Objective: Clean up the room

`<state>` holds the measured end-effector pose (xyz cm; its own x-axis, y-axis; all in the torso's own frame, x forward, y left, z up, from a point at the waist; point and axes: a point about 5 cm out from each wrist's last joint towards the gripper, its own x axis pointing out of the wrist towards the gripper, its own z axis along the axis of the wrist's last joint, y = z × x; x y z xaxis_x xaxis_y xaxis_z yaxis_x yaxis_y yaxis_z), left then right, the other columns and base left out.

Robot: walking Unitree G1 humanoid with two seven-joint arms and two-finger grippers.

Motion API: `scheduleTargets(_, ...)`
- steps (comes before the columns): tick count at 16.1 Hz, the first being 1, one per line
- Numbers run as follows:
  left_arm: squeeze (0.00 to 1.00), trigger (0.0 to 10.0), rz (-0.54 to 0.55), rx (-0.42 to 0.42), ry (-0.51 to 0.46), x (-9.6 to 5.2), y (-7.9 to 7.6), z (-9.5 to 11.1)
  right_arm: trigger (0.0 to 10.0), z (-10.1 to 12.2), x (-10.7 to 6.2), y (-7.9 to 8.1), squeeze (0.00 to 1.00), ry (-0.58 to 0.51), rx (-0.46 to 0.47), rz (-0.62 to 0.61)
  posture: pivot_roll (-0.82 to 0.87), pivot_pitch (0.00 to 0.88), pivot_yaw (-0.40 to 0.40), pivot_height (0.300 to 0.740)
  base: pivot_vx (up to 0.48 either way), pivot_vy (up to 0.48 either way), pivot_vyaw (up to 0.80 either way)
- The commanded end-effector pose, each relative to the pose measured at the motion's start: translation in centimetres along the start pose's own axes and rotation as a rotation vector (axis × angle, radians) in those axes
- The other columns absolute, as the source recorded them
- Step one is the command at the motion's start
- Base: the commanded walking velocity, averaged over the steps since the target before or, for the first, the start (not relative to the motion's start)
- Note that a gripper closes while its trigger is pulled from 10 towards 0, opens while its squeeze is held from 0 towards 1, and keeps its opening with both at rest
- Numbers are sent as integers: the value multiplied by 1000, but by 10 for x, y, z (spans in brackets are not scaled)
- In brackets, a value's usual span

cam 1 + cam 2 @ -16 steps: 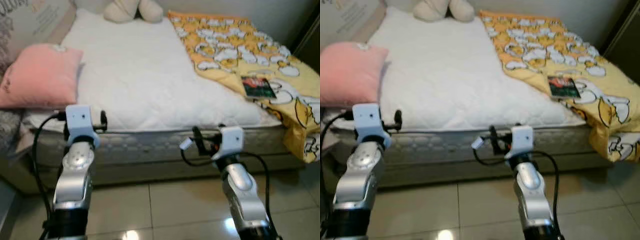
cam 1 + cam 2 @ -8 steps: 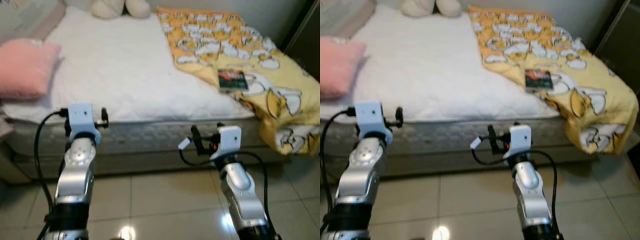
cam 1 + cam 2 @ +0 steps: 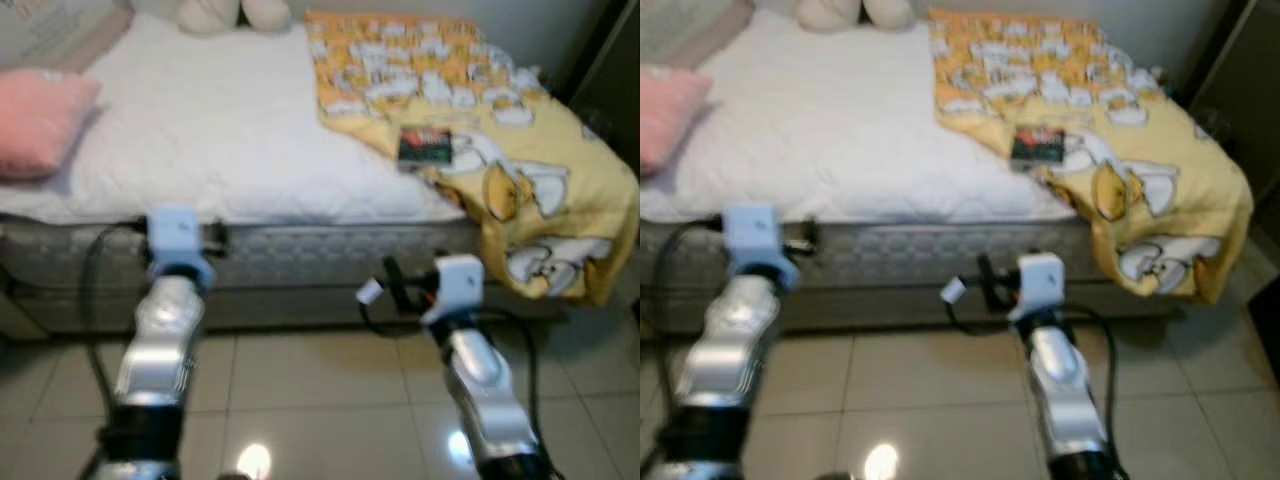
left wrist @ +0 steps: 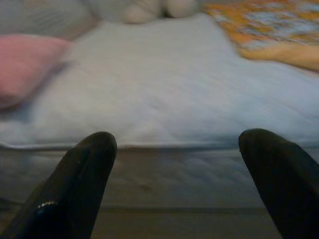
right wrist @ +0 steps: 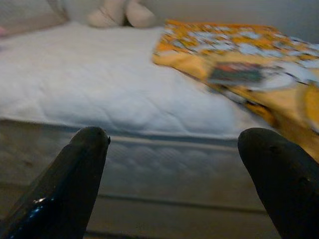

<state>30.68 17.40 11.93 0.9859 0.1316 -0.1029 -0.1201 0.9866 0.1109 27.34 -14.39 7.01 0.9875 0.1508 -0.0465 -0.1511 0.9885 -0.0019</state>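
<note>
Both the left gripper (image 4: pixel 174 189) and the right gripper (image 5: pixel 172 184) are held with fingers spread apart, nothing between them, above the floor (image 3: pixel 320 400) before the bed (image 3: pixel 200 130). A dark book (image 3: pixel 424 147), its cover print unreadable, lies beyond the right fingers on the yellow blanket (image 3: pixel 520 150). A pink pillow (image 3: pixel 40 105) lies far left.

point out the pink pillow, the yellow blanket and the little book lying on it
pink pillow (image 3: pixel 40 120), left eye view, middle of its face
yellow blanket (image 3: pixel 540 150), left eye view, its flat part beside the book
book (image 3: pixel 424 146), left eye view, centre of its cover
</note>
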Motion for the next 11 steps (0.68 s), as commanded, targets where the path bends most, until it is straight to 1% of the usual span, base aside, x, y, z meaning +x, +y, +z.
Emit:
scheduleTargets(1, 0, 10000, 1, 8, -13, 1, 4, 3, 10000, 5, 4, 1, 0, -24, 1, -5, 27, 0, -15, 740, 0, -461, 0)
scheduleTargets(3, 0, 10000, 1, -9, -22, 3, 1, 5, 10000, 8, 8, 0, 0, -32, 1, -7, 26, 0, -17, 740, 0, -448, 0)
scheduleTargets(9, 0, 10000, 24, -7, -15, 4, 2, 2, 10000, 7, 9, 0, 0, -32, -3, 0, 27, 0, -19, 740, 0, -436, 0)
scheduleTargets(11, 0, 10000, 20, -4, -21, 3, -1, 2, 10000, 7, 10, 1, 0, -32, -4, 1, 26, 0, -19, 740, 0, -416, 0)
